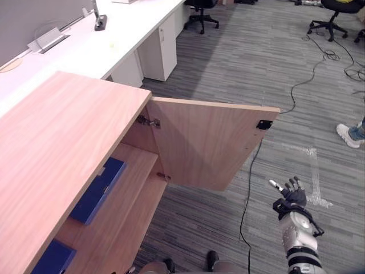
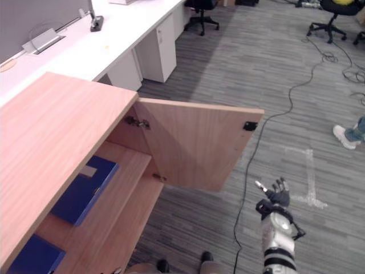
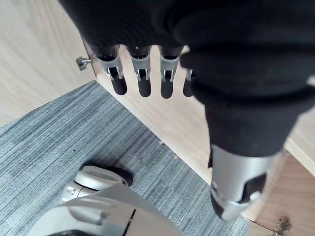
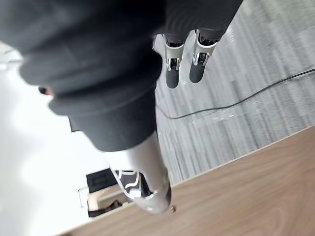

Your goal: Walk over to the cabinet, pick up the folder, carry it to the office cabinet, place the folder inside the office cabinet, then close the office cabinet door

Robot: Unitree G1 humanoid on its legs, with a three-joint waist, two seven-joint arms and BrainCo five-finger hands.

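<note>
- Grey carpet floor covers the room.
- Wooden cabinet at left, seen from above; its front is open and a shelf shows inside.
- Long white tabletop behind the cabinet, white drawer units under it.
- Door swung wide out from the cabinet, hung on 2 hinges, small black catch at its far upper corner.
- 2 black chairs on the carpet at the back, 1 by the tabletop, 1 far right.
- Blue folder lies flat on the shelf inside the cabinet, in neither hand.
- 2nd folder, also blue, nearer the camera inside the cabinet, partly hidden under the cabinet top.
- Right hand raised over the carpet, right of the door and apart from it; fingers spread, released, empty.
- Left hand down beside the cabinet's wood; fingers straight, released, empty.
- Person's white shoe at the right edge.
</note>
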